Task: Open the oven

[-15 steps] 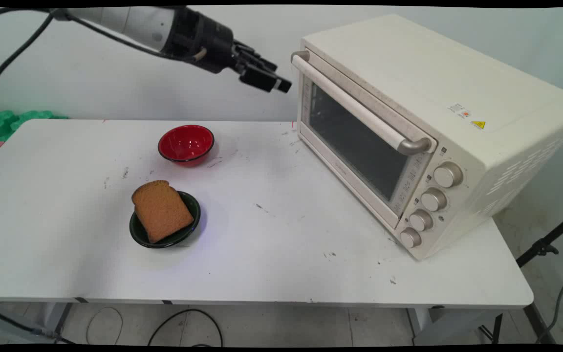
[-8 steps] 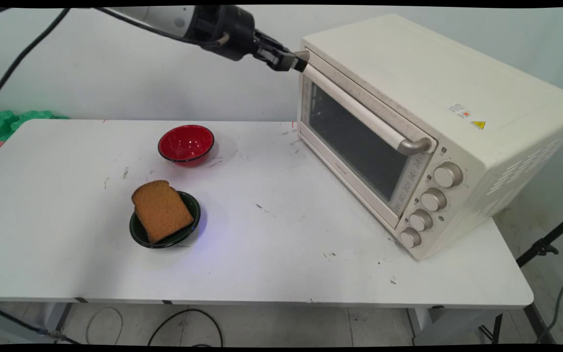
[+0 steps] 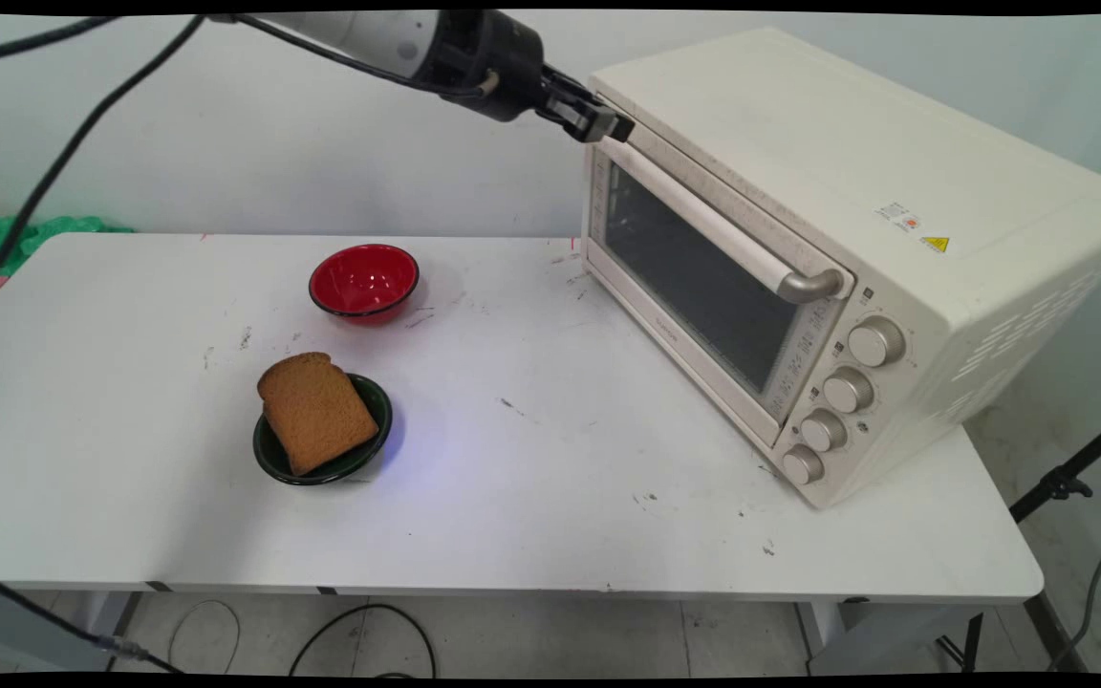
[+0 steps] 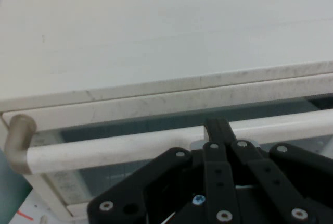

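Brown bread (image 3: 314, 411) at left, lying tilted across a dark green bowl (image 3: 371, 447) and overhanging its far-left rim. Not shifted over the last second. Just behind and slightly right, well apart from it: red bowl (image 3: 364, 279), nothing seen inside, likewise unmoved. Both on the white table (image 3: 512, 516), scuffed with small dark marks.

Further right and high up: gripper (image 3: 608, 124), reaching in from the upper left. A second ago hung in the air left of the oven (image 3: 799, 143), clear of it. Half a second ago level with the far-left end of the handle (image 3: 694, 215). Now carried rightward and a touch lower, tip at the oven's top front edge, above the handle's left part.

From the hand camera: gripper (image 4: 216, 130) with fingers pressed together, nothing between them, narrow tip crossing over the handle (image 4: 104, 151) bar. Touching the bar or just above it: cannot tell. Handle's grey bracket off to that view's left.

Right of that: oven door (image 3: 694, 287) shut, seated flush as in both earlier pictures. Its four knobs (image 3: 847, 390) down the right front, none disturbed. Oven body not shifted on the table.
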